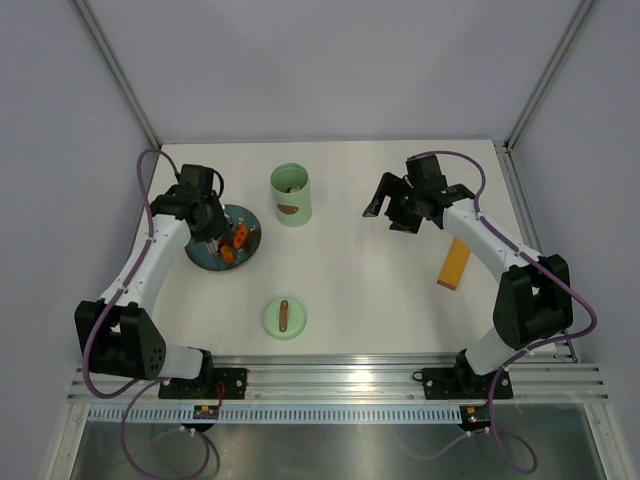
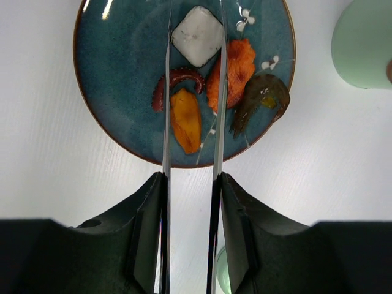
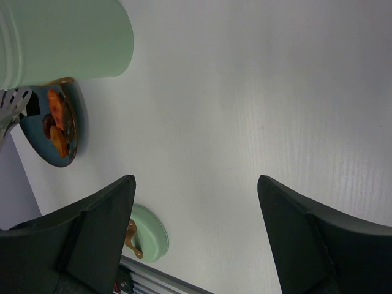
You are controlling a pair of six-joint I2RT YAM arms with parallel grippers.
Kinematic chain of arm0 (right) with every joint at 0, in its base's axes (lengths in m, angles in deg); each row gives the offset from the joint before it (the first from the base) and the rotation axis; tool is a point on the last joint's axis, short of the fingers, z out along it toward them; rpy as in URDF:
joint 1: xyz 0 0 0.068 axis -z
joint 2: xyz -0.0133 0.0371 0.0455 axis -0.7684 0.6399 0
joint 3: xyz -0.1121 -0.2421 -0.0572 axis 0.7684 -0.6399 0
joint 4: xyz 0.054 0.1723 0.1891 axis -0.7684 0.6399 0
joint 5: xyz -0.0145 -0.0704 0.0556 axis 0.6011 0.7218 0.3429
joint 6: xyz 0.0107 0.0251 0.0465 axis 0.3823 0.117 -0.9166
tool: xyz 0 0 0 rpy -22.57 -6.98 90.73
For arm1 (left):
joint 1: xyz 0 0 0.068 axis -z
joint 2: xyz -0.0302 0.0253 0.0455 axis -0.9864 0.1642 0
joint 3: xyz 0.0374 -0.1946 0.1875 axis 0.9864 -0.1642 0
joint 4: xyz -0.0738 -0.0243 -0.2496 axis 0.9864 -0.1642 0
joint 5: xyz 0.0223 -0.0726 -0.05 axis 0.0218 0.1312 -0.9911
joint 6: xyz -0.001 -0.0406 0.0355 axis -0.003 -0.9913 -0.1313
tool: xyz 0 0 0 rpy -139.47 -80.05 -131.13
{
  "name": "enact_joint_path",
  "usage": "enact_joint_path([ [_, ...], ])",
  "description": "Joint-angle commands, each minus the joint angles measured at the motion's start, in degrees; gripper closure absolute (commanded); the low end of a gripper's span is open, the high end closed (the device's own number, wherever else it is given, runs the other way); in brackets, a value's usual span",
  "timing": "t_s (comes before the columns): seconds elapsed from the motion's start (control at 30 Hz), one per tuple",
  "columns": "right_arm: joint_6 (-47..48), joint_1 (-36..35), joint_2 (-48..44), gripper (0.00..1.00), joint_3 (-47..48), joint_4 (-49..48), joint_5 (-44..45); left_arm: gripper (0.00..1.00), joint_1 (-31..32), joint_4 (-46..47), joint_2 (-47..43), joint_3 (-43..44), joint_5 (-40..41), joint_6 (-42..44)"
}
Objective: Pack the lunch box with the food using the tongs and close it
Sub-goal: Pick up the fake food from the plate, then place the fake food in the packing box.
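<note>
1. Five pieces of food (image 2: pixel 236 67) are lying on a dark blue plate (image 2: pixel 110 92): a white square piece (image 2: pixel 197 35), a curled reddish tentacle (image 2: pixel 177 78), an orange piece (image 2: pixel 185 119), an orange-red crumbed piece and a dark shrimp (image 2: pixel 262 98).
2. Two slim silver arms of the tongs (image 2: pixel 166 110) are reaching out over the plate, standing apart with the orange piece lying between them; their tips are running out of the wrist view, so whether they are touching anything cannot be told.
3. The left tool (image 2: pixel 191 179) is pinching the tongs, one dark finger pressing on the outside of each arm.
4. The lunch box (image 1: pixel 291 197) is standing upright and open on the worktop (image 1: pixel 370 290), near the plate's right side but not touching it; something brownish is showing inside.
5. The lid (image 1: pixel 284 318) is lying flat on the worktop nearer the arm bases, its brown handle facing up, well apart from the lunch box.
6. The right tool (image 1: pixel 388 213) is hovering above the worktop to the right of the lunch box, its fingers spread and holding nothing.
7. An orange-yellow strip (image 1: pixel 453 263) is lying flat on the worktop just beside the right arm.
</note>
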Motion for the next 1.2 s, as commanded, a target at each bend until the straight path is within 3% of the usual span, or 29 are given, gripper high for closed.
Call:
enact_joint_path([
  [0.0,0.50,-0.71,-0.80,0.11,1.80,-0.38,0.13,0.95,-0.39,0.80,-3.54,3.64,2.07,-0.26],
  [0.27,0.24,-0.80,-0.89,0.11,1.62,-0.47,0.13,0.99,-0.30,-0.70,-6.27,7.86,-0.12,0.97],
  [0.43,-0.29,-0.88,-0.63,0.11,1.45,-1.17,0.13,1.00,1.98,2.11,-7.68,11.63,-5.93,4.22],
  [0.77,-0.46,-1.24,-0.63,0.11,1.98,-1.08,0.57,1.00,10.94,1.85,-1.71,22.44,-7.16,5.28],
  [0.93,-0.64,-1.23,-1.50,0.11,1.10,-1.00,1.09,1.00,12.44,3.51,0.67,23.42,-8.83,4.75],
  [1.07,-0.64,-1.23,-2.03,0.11,0.40,-0.73,1.62,0.97,13.23,5.01,1.73,22.28,-9.80,3.96],
  [1.17,-0.64,-1.24,-2.56,0.11,0.04,-0.82,1.80,0.86,13.50,5.89,2.69,21.40,-10.33,3.61],
])
